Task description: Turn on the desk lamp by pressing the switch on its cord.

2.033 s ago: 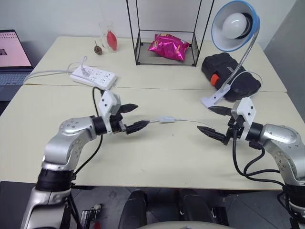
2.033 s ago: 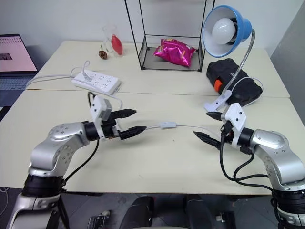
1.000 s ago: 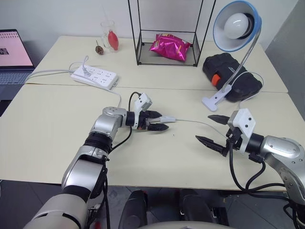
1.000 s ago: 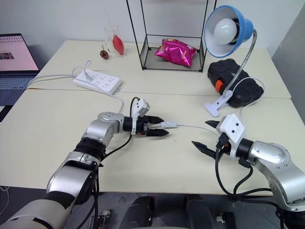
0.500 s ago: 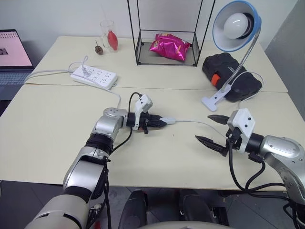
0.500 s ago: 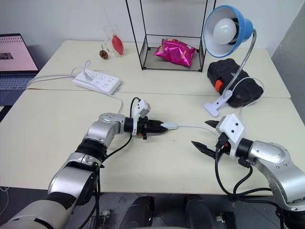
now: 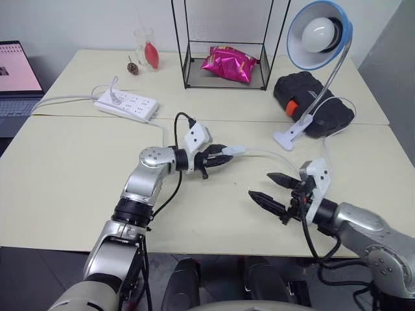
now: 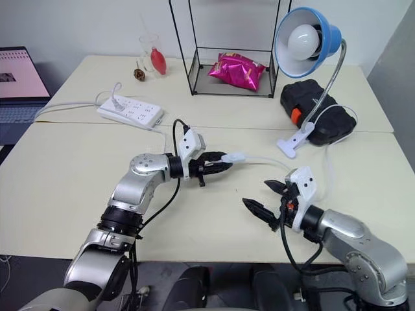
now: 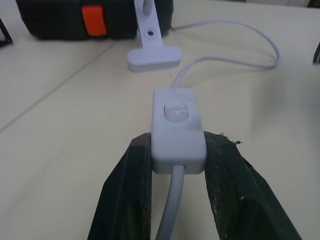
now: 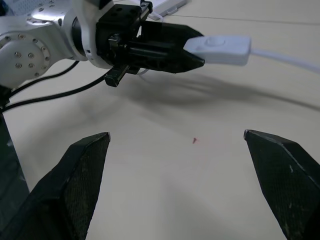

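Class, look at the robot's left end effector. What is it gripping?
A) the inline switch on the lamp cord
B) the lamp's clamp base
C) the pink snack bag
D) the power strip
A: the left end effector is shut on the white inline switch, its two black fingers pressing the sides of it.

On the far desk [image 7: 97, 71] we see a white power strip [image 7: 128, 105] with its cable, a glass [image 7: 144, 40] holding something red, and a black wire rack [image 7: 227, 42] around a pink snack bag [image 7: 228, 63]. A black case [image 7: 311, 103] with an orange latch lies near the right edge. We see a laptop [image 7: 18, 78] at far left.
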